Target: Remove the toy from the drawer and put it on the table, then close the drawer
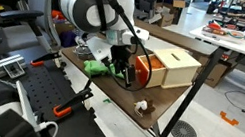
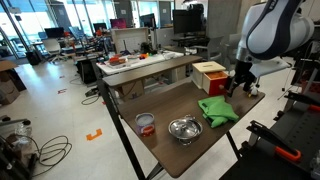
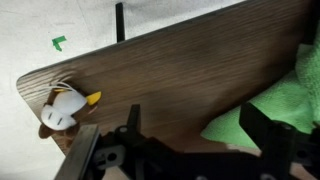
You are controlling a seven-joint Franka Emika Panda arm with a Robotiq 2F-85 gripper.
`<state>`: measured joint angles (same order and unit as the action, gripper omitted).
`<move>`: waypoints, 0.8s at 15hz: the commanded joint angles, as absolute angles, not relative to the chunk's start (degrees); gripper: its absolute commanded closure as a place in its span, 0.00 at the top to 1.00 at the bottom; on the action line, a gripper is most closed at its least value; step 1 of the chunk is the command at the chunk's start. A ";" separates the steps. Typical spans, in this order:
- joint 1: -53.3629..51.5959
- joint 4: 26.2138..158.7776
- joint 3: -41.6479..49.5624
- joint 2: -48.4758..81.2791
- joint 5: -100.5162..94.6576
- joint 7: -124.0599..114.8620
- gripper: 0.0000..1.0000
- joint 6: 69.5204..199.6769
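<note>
I see black gripper (image 3: 197,128) wide open, empty; tiny whitish lumpy toy (image 3: 68,105) approx 9 o'clock on dark brown wood table (image 3: 180,70)

In the wrist view the blurred pincer (image 3: 192,130) was cut off below; the green soft item (image 3: 285,105) ran past the right edge; in an exterior view the pincer partly hid the drawer (image 1: 142,70).

Open lab room. Pale glossy floor (image 2: 45,100); orange tape mark (image 2: 93,134); round drain (image 1: 183,133). White-topped desks (image 1: 237,40), monitors (image 2: 186,20). Large windows (image 2: 45,14) at far end; daylight.
</note>
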<state>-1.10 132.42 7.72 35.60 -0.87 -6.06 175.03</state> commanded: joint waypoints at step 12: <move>-4.26 123.06 6.46 36.20 1.10 -9.64 1.00 172.26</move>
